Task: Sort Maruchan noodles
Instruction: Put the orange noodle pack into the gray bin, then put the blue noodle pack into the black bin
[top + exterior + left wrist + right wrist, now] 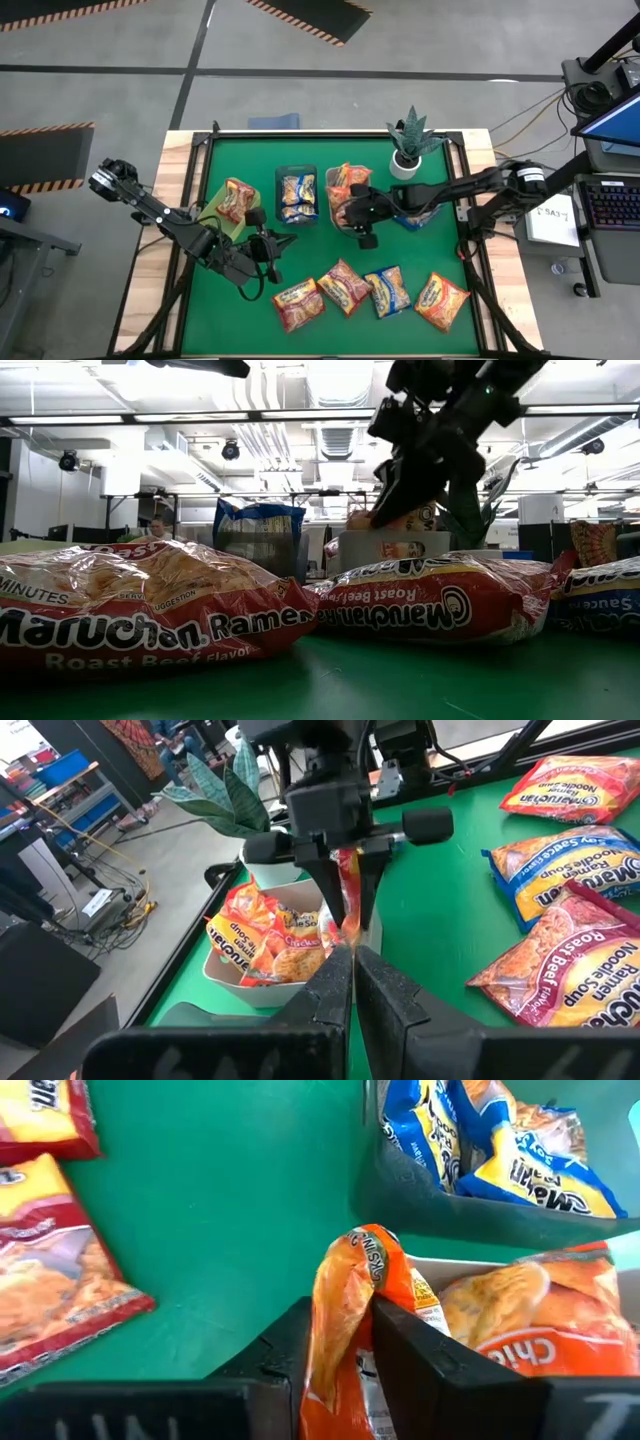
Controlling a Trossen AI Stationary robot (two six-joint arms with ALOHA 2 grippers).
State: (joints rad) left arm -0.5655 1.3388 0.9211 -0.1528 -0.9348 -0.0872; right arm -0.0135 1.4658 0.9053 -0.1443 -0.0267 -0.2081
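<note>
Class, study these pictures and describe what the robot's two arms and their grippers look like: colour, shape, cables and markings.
Both arms are black, slim and jointed. The left arm ends in the left gripper, with two flat, tapering dark fingers. The right arm has a pale band near its base; black cables loop beside it. The right gripper has a boxy black body with round knobs either side. No lettering is legible.

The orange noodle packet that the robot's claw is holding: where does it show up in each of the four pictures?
High view: orange packet mid-table, in the right gripper, over the grey bin.
Low view: upper middle, under the dark gripper.
Left wrist view: centre, hanging from the far gripper.
Right wrist view: bottom centre, pinched between fingers.
Shared landmark: the grey bin of orange packets.
</note>
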